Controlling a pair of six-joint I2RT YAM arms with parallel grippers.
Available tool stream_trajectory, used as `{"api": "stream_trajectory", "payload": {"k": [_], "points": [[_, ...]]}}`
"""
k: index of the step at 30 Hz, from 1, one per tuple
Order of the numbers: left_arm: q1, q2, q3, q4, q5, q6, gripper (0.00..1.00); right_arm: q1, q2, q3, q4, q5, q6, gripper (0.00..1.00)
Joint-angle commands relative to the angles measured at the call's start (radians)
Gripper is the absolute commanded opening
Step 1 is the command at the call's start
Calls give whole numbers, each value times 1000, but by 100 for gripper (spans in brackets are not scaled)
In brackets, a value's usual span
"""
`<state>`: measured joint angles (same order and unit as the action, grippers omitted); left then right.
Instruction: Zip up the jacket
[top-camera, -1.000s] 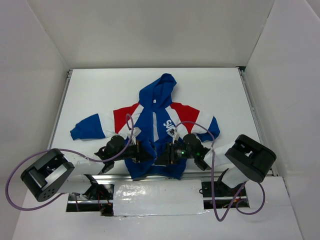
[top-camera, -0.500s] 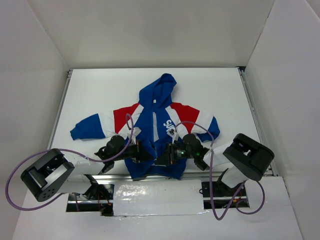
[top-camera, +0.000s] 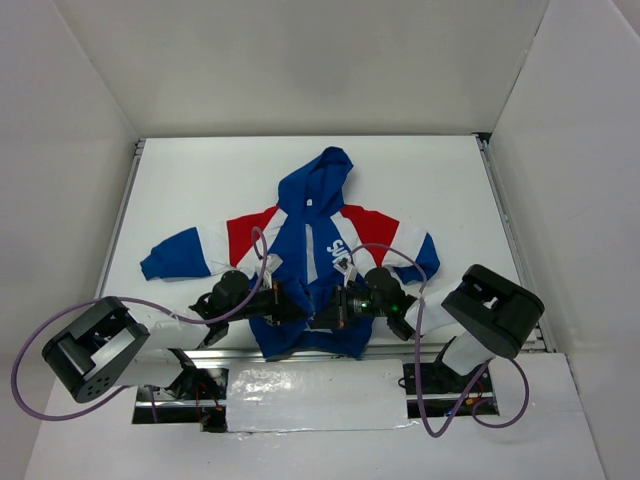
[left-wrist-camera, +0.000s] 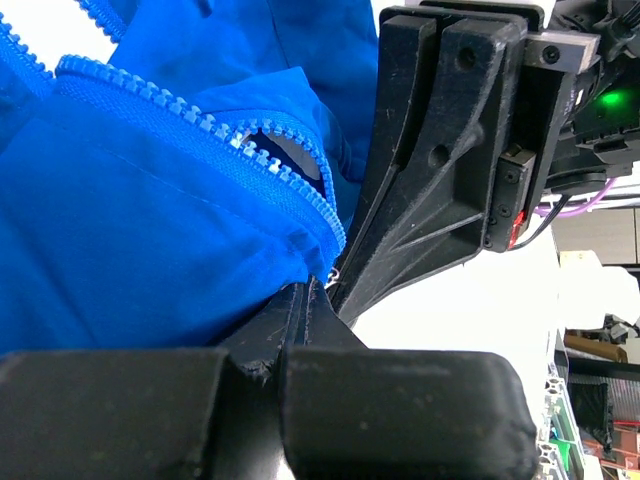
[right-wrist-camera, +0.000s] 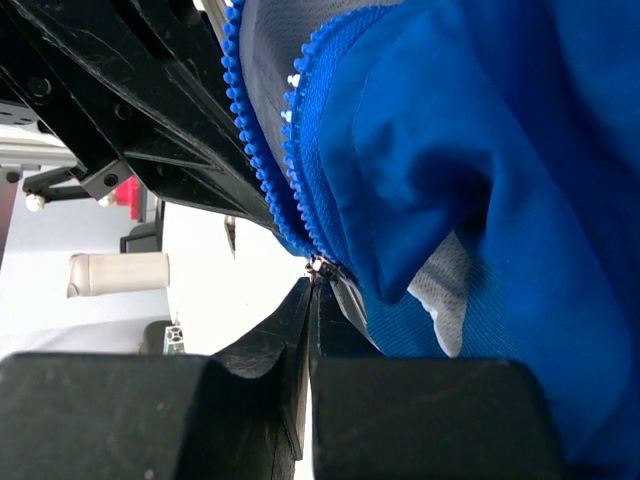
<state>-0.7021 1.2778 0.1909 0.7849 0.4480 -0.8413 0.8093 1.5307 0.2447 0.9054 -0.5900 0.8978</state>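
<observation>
The jacket (top-camera: 318, 235) lies flat on the white table, hood away from me, royal blue with red shoulders and white stripes. Both grippers meet at its near hem. My left gripper (top-camera: 292, 306) is shut on the blue fabric at the bottom end of one zipper row (left-wrist-camera: 205, 125), jaws pressed together (left-wrist-camera: 313, 290). My right gripper (top-camera: 326, 308) is shut at the bottom end of the other zipper row (right-wrist-camera: 262, 185), with a small metal zipper piece (right-wrist-camera: 345, 292) at its tips (right-wrist-camera: 315, 278). The front is open above the hem. The right gripper's fingers (left-wrist-camera: 440, 160) stand right beside the left's.
The table's near edge with a metal rail (top-camera: 300, 385) lies just below the hem. White walls enclose the table on three sides. Purple cables (top-camera: 60, 330) loop from both arms. The jacket's left sleeve (top-camera: 180, 255) stretches out toward the left.
The right arm's elbow has shifted slightly left. The left gripper stays shut at the hem, the right one has just closed there, and the jacket has hardly moved.
</observation>
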Motion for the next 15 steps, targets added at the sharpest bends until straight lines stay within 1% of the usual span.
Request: {"api": "stream_trajectory", "payload": {"k": [1, 4, 7, 8, 9, 10, 12, 13, 15], "points": [[3, 17, 13, 86, 35, 5, 0, 5, 14, 30, 76, 7, 18, 0], [3, 14, 10, 82, 31, 10, 0, 4, 19, 25, 87, 4, 79, 0], [3, 3, 5, 77, 26, 18, 0, 4, 23, -1, 130, 5, 202, 0], [3, 0, 4, 77, 24, 18, 0, 5, 17, -13, 147, 21, 283, 0], [3, -6, -1, 77, 23, 19, 0, 4, 14, -36, 154, 31, 320, 0], [3, -9, -1, 77, 23, 21, 0, 4, 5, -48, 164, 42, 392, 0], [3, -20, -1, 71, 24, 31, 0, 5, -29, -79, 181, 64, 459, 0], [3, -23, -1, 60, 23, 36, 0, 8, -61, -87, 181, 71, 527, 0], [3, -34, 1, 56, 20, 44, 0, 14, -101, -94, 136, 104, 591, 0]]}}
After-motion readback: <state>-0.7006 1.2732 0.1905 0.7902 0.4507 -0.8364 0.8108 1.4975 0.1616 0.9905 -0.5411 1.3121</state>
